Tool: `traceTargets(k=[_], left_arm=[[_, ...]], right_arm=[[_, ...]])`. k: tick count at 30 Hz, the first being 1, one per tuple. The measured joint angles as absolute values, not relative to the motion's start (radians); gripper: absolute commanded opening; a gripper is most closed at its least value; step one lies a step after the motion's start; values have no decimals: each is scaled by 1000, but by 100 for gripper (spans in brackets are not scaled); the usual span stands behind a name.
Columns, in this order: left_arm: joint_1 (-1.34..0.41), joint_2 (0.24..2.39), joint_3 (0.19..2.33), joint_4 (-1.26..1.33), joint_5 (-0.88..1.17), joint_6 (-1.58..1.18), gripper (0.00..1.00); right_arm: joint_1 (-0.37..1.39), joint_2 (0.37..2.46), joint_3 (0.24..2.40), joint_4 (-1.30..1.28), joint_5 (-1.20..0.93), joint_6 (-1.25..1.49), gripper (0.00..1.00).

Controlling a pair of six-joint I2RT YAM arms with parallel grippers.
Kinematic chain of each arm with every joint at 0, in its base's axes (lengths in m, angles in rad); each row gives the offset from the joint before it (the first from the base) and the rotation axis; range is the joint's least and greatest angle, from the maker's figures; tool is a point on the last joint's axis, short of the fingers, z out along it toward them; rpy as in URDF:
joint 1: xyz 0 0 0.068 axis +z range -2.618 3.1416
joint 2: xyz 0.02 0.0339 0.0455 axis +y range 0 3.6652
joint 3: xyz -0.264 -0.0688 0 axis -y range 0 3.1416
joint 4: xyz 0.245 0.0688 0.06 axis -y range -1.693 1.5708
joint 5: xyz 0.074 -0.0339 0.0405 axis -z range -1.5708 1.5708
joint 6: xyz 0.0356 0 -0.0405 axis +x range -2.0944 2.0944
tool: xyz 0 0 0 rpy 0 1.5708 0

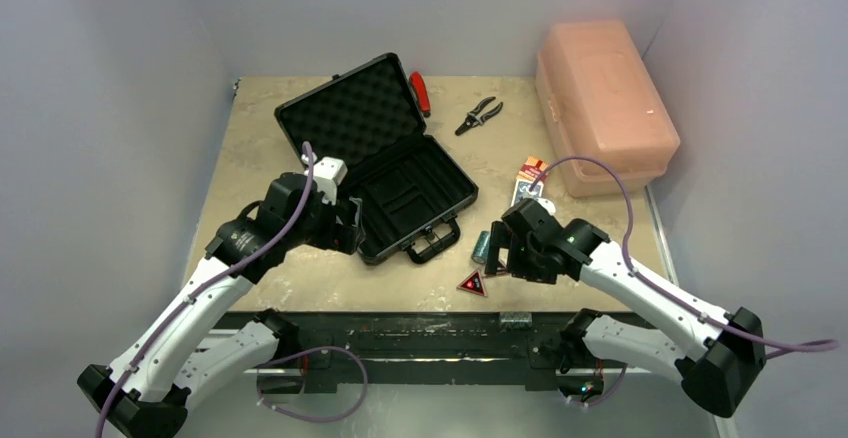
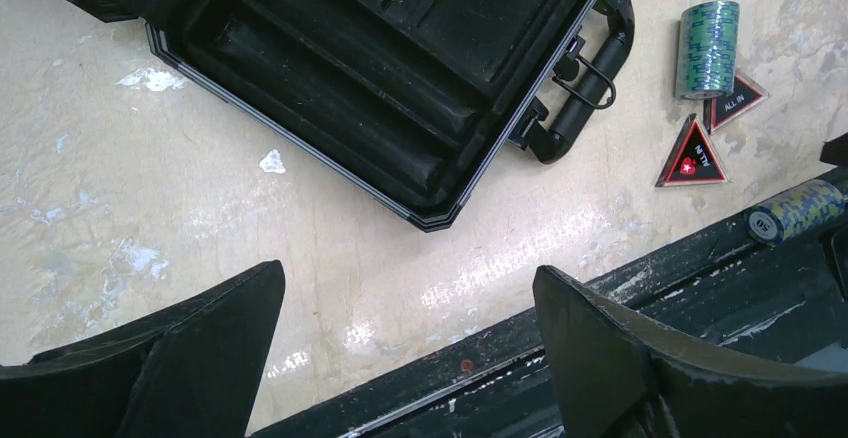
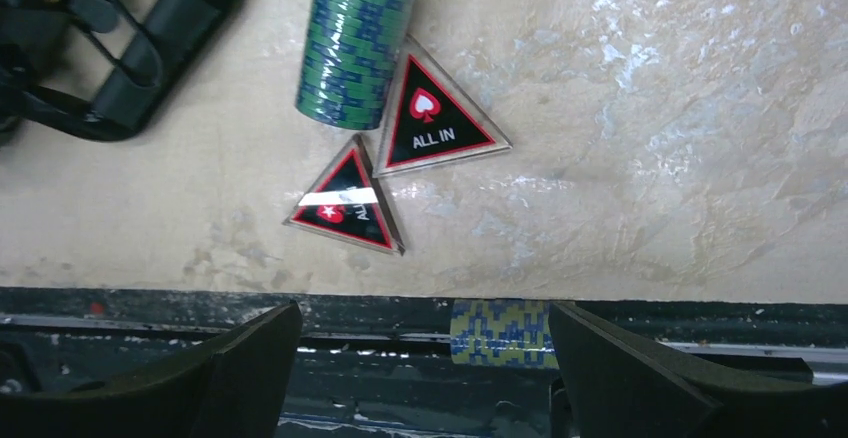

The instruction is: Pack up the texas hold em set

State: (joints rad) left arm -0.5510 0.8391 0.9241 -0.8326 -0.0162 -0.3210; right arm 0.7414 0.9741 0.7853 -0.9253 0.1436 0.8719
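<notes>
The black foam-lined briefcase (image 1: 415, 193) (image 2: 400, 48) lies open mid-table with its compartments bare, handle (image 3: 150, 58) toward me. Right of the handle lies a teal chip roll (image 1: 481, 248) (image 2: 707, 48) (image 3: 355, 43), and beside it two red-black triangles (image 3: 435, 113) (image 3: 347, 203) (image 2: 693, 153). A yellow-blue chip roll (image 3: 503, 332) (image 2: 800, 210) rests on the black rail below the table's near edge. Card decks (image 1: 529, 178) sit further right. My left gripper (image 1: 347, 230) (image 2: 405, 273) hovers open over bare table at the case's near-left corner. My right gripper (image 1: 497, 250) (image 3: 422, 310) hangs open over the near edge, and nothing is held.
A large pink plastic box (image 1: 600, 103) fills the back right. Pliers (image 1: 480, 115) and a red-handled tool (image 1: 420, 91) lie behind the case. The black rail (image 1: 430, 323) runs along the near edge. Grey walls close in on three sides.
</notes>
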Motion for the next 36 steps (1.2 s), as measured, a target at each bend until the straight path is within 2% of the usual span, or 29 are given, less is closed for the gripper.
traceTargets(k=[18,36], left_arm=[[-551,838,925,-833,-32,-319,96],[-551,827,926,-838,-45,-319,96]], right_arm=[[746,976,780,-942,139,847,99],[776,1116,694,-955,110,852,99]])
